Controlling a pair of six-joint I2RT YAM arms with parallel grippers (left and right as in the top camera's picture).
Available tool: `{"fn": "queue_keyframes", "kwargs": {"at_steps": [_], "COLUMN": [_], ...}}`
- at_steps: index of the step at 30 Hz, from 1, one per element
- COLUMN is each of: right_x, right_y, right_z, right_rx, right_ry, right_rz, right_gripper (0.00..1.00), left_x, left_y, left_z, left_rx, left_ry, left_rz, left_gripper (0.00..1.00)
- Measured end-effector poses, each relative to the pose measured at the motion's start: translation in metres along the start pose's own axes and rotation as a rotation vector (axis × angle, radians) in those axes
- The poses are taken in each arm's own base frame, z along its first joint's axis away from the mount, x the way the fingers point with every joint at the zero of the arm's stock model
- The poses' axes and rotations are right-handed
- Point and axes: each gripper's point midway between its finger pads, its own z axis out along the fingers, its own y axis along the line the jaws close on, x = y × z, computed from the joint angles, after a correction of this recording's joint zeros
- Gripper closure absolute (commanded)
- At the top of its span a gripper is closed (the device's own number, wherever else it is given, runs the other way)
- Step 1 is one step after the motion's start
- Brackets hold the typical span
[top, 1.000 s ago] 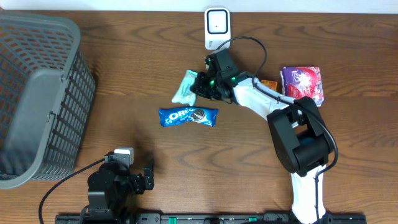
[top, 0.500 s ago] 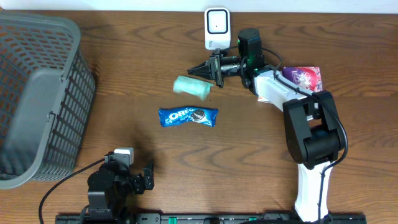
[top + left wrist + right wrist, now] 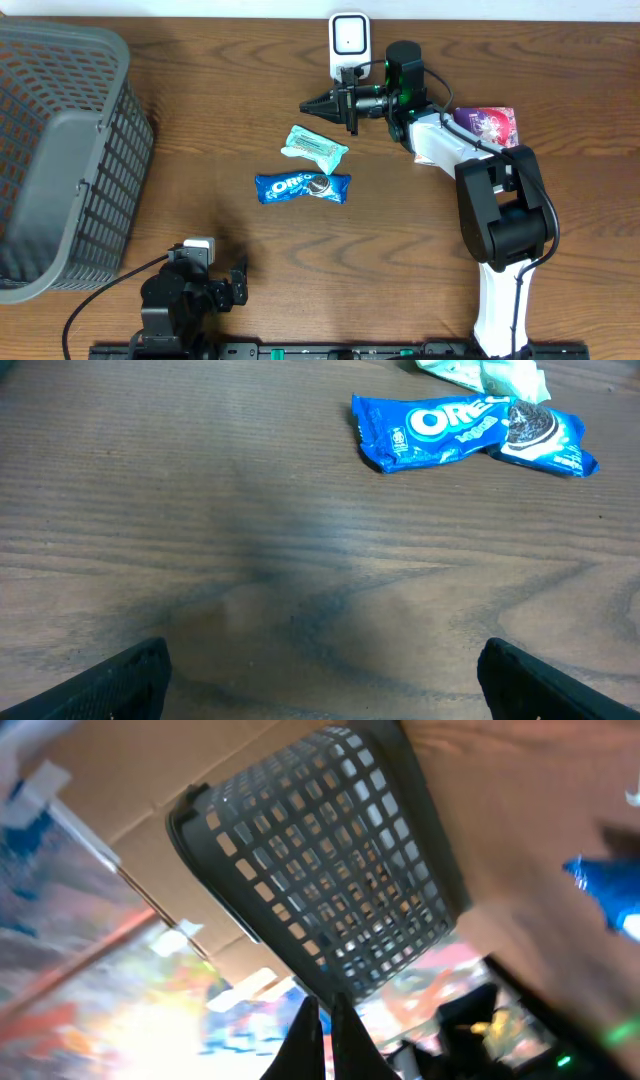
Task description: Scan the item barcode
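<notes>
- The right tool (image 3: 310, 105) is hanging in the upper middle of the overhead frame, turned on its side and pointing left. Its jaws are pressed fully together and are gripping nothing.
- The mint pack (image 3: 315, 146), which I am taking to be the item to scan, is lying loose on the desk (image 3: 200, 120). It is below the right tool and apart from it, so nothing is presenting it.
- The scanner (image 3: 348, 40) is lying flat at the top centre with its face up. A pack is probably meant to be lifted over it, and the mint pack is lying too low and flat for that.
- The Oreo pack (image 3: 303, 187) is lying just below the mint pack, touching it or nearly so. A purple pack (image 3: 487, 130) is waiting at the right, likely the next ones in line.
- The basket (image 3: 60, 150) is filling the left edge, presumably for scanned goods.
- The left tool (image 3: 325, 655) is resting low at the bottom left with its jaws spread wide, holding nothing and keeping clear.
</notes>
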Motion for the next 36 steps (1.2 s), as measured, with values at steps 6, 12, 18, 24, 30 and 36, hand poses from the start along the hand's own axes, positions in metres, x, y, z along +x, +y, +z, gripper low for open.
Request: {"fn": "queue_keyframes", "kwargs": {"at_steps": [6, 12, 18, 24, 30, 36], "right_x": [0.004, -0.001, -0.031, -0.034, -0.020, -0.004], "right_y": [0.010, -0.013, -0.095, -0.084, -0.076, -0.110], "right_z": [0.003, 0.022, -0.002, -0.042, -0.039, -0.013], "right_rx": [-0.006, 0.070, 0.448, 0.709, 0.828, 0.944], "right_ry": [0.016, -0.041, -0.294, -0.409, -0.435, -0.467], "right_rz": [-0.178, -0.166, -0.051, -0.125, -0.175, -0.141], "right_gripper": [0.86, 0.71, 0.73, 0.74, 0.79, 0.87], "left_x": [0.000, 0.000, 0.000, 0.000, 0.000, 0.000], "left_y": [0.000, 0.000, 0.000, 0.000, 0.000, 0.000], "left_z": [0.000, 0.000, 0.000, 0.000, 0.000, 0.000], "left_rx": [0.000, 0.000, 0.000, 0.000, 0.000, 0.000], "left_ry": [0.000, 0.000, 0.000, 0.000, 0.000, 0.000], "left_rz": [0.000, 0.000, 0.000, 0.000, 0.000, 0.000], "left_gripper": [0.02, 0.02, 0.02, 0.02, 0.02, 0.02]}}
